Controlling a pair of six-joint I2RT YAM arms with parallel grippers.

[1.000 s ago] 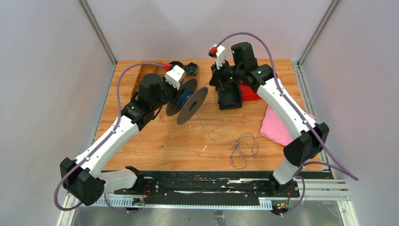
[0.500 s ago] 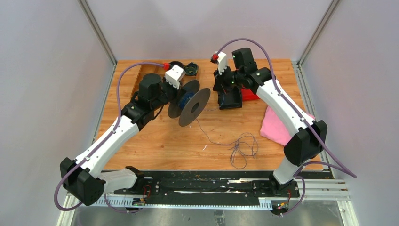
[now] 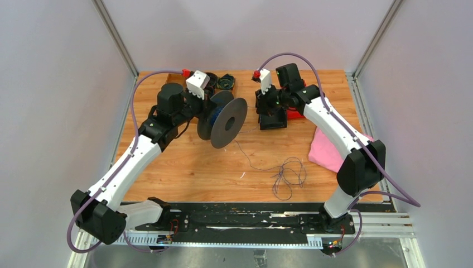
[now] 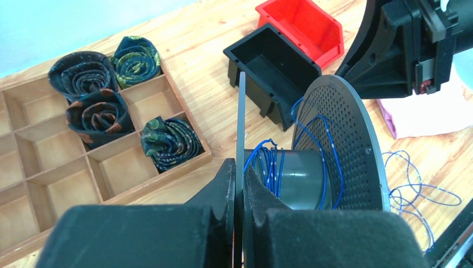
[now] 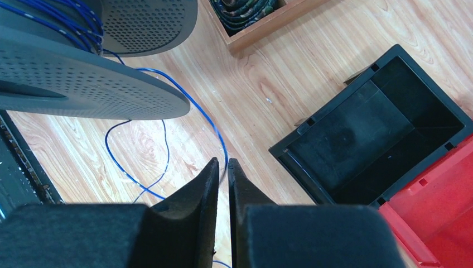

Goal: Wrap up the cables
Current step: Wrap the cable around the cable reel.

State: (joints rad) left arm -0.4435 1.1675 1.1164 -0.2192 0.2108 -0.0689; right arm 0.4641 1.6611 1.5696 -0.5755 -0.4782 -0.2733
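The left gripper [image 4: 239, 170] is clamped on the thin near flange of the grey spool [image 4: 340, 134], a few turns of the cables [image 4: 269, 163] wound on its core, while the right gripper [image 5: 223, 163] has its jaws a narrow slit apart over the table [image 5: 279, 89], loose wire running up to their tips.

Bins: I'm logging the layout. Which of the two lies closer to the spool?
The black bin, lying between the spool and the red bin; the red one sits beyond it, farther from the spool.
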